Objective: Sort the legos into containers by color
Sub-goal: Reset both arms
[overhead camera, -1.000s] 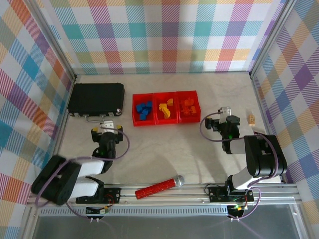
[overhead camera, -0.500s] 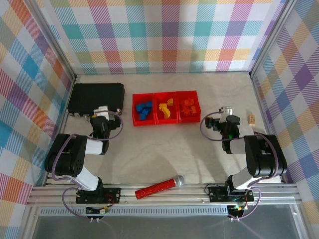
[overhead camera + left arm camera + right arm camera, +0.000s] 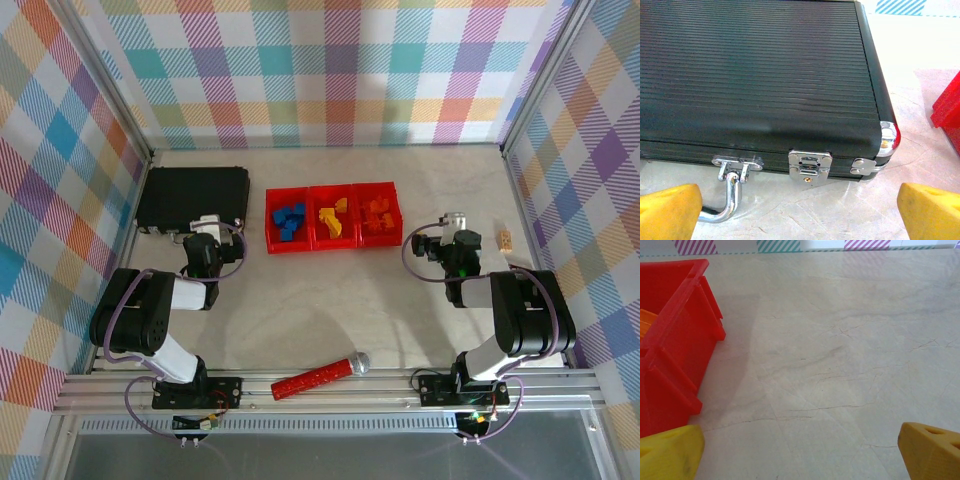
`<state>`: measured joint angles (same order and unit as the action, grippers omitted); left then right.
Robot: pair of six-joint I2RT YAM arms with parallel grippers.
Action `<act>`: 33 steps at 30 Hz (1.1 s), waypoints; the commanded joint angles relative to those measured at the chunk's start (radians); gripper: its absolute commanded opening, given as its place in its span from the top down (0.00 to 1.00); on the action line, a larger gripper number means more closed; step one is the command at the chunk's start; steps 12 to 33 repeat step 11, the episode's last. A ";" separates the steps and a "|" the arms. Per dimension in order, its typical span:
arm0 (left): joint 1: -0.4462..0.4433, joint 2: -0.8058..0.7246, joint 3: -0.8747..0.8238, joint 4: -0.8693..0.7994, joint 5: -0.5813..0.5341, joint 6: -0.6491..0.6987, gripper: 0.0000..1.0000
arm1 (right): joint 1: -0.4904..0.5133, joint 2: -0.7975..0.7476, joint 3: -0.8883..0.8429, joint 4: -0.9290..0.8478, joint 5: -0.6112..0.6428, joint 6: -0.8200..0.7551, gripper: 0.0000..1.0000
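Near edge of table (image 3: 330,300): red stick with silver tip (image 3: 320,376) lies flat, tilted, between the two arm bases.

Left gripper (image 3: 207,230): low over the table, just in front of the black case (image 3: 192,195). Left wrist view: yellow fingertips (image 3: 667,212) spread wide, nothing between them. The case's chrome handle (image 3: 730,192) and latch (image 3: 810,165) face the gripper (image 3: 800,215).

Right gripper (image 3: 452,224): low, just right of the containers (image 3: 310,243). Right wrist view: jaws wide apart, bare table between them (image 3: 800,455). The red bin wall (image 3: 675,330) is at left.

Mid-table: containers in a row. Blue legos (image 3: 290,220) in the left bin, yellow legos (image 3: 331,216) in the middle, orange legos (image 3: 377,215) in the right.

Small tan block (image 3: 506,239) near the right wall.
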<state>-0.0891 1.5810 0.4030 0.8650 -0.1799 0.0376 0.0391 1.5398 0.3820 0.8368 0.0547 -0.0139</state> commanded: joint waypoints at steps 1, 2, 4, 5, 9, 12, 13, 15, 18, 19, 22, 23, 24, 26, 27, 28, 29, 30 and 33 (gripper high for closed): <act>0.005 -0.003 0.005 0.002 0.013 -0.013 0.01 | -0.005 -0.006 0.023 0.002 -0.016 0.014 0.01; 0.005 -0.003 0.005 0.002 0.013 -0.014 0.01 | -0.007 -0.004 0.026 -0.001 -0.021 0.014 0.01; 0.005 -0.002 0.005 0.002 0.014 -0.013 0.00 | -0.019 -0.001 0.036 -0.017 -0.051 0.019 0.01; 0.004 -0.002 0.005 0.002 0.014 -0.013 0.00 | -0.024 -0.003 0.038 -0.024 -0.059 0.020 0.01; 0.005 -0.001 0.005 0.000 0.014 -0.014 0.00 | -0.024 -0.003 0.035 -0.018 -0.059 0.019 0.01; 0.006 -0.003 0.005 0.000 0.014 -0.013 0.00 | -0.024 -0.006 0.032 -0.015 -0.059 0.019 0.01; 0.006 -0.003 0.005 0.000 0.014 -0.013 0.00 | -0.024 -0.006 0.032 -0.015 -0.059 0.019 0.01; 0.006 -0.003 0.005 0.000 0.014 -0.013 0.00 | -0.024 -0.006 0.032 -0.015 -0.059 0.019 0.01; 0.006 -0.003 0.005 0.000 0.014 -0.013 0.00 | -0.024 -0.006 0.032 -0.015 -0.059 0.019 0.01; 0.006 -0.003 0.005 0.000 0.014 -0.013 0.00 | -0.024 -0.006 0.032 -0.015 -0.059 0.019 0.01; 0.006 -0.003 0.005 0.000 0.014 -0.013 0.00 | -0.024 -0.006 0.032 -0.015 -0.059 0.019 0.01; 0.006 -0.003 0.005 0.000 0.014 -0.013 0.00 | -0.024 -0.006 0.032 -0.015 -0.059 0.019 0.01; 0.006 -0.003 0.005 0.000 0.014 -0.013 0.00 | -0.024 -0.006 0.032 -0.015 -0.059 0.019 0.01; 0.006 -0.003 0.005 0.000 0.014 -0.013 0.00 | -0.024 -0.006 0.032 -0.015 -0.059 0.019 0.01; 0.006 -0.003 0.005 0.000 0.014 -0.013 0.00 | -0.024 -0.006 0.032 -0.015 -0.059 0.019 0.01; 0.006 -0.003 0.005 0.000 0.014 -0.013 0.00 | -0.024 -0.006 0.032 -0.015 -0.059 0.019 0.01; 0.006 -0.003 0.005 0.000 0.014 -0.013 0.00 | -0.024 -0.006 0.032 -0.015 -0.059 0.019 0.01; 0.006 -0.003 0.005 0.000 0.014 -0.013 0.00 | -0.024 -0.006 0.032 -0.015 -0.059 0.019 0.01; 0.006 -0.003 0.005 0.000 0.014 -0.013 0.00 | -0.024 -0.006 0.032 -0.015 -0.059 0.019 0.01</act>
